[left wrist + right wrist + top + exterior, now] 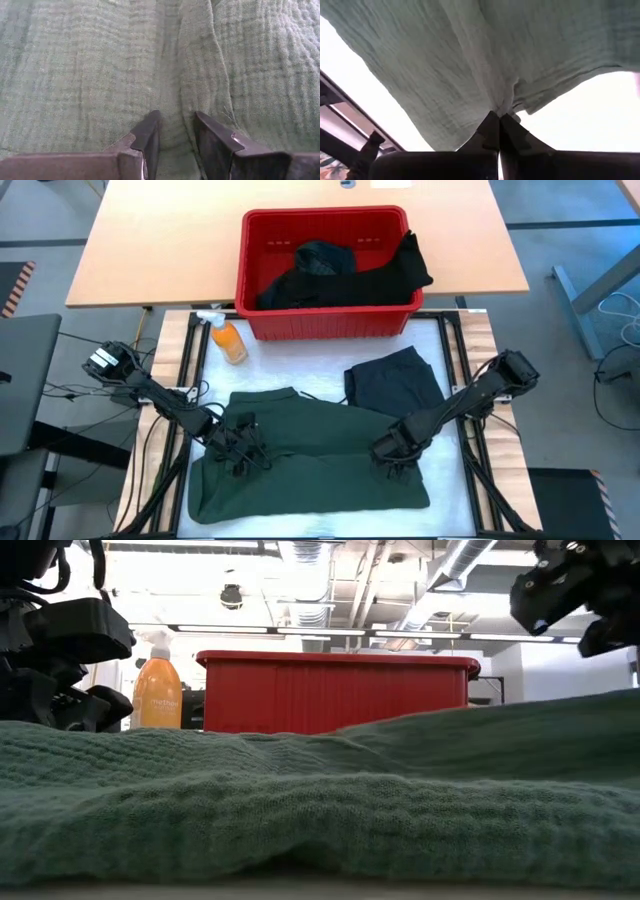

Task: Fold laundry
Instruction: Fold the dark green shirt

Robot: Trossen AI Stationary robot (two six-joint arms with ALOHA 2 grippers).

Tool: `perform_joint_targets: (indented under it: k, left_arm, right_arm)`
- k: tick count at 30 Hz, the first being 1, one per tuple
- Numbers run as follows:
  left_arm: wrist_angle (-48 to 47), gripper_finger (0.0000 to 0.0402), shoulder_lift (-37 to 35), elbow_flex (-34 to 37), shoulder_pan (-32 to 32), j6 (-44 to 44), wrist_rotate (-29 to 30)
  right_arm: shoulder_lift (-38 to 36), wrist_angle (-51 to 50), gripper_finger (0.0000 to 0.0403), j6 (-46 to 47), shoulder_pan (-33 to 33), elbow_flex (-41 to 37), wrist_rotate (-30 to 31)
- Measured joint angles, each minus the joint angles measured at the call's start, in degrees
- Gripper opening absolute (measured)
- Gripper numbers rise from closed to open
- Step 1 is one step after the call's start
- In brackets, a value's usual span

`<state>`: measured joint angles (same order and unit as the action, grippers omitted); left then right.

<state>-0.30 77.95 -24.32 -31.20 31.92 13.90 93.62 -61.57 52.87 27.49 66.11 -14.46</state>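
A dark green garment (300, 465) lies spread on the white table top and fills the foreground of the low view (320, 800). My left gripper (240, 448) stands on its left part, the fingers set on a ridge of cloth (175, 132). Shut on the cloth, my right gripper (392, 458) is over the garment's right part (499, 120). A folded dark garment (395, 380) lies flat on the table beyond the green one. More black laundry (340, 275) lies in the red basket (262, 240). My left gripper has a raised fold of the green garment (172, 120) between its two fingers, which slant down from the table's left side. The cloth around the fold lies flat on the table. My right gripper pinches a gathered bit of the green garment (502, 106) between its fingertips, coming from above and pointing steeply down. One layer or several, I cannot tell. Creases fan out from the pinch. That part is lifted off the table, and the rest lies on it.
The red basket stands at the table's far edge, one black piece draped over its right rim (412, 260). An orange spray bottle (228, 340) stands at the basket's near left corner. Bare white table (455, 480) shows right of the green garment.
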Motion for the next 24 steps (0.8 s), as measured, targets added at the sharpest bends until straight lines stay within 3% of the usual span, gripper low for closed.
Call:
perform_joint_targets:
  k: [15, 24]
  left_arm:
    - [-0.28, 0.011, -0.02, 0.0, 0.0, -1.47, 0.61]
    - [-0.31, 0.011, -0.02, 0.0, 0.0, -2.31, 4.63]
  right_arm:
    - [0.22, -0.9, 0.0016, 7.85, 2.23, -3.6, 2.84]
    - [0.24, 1.01, 0.0027, 11.6, 2.02, -6.98, 7.1]
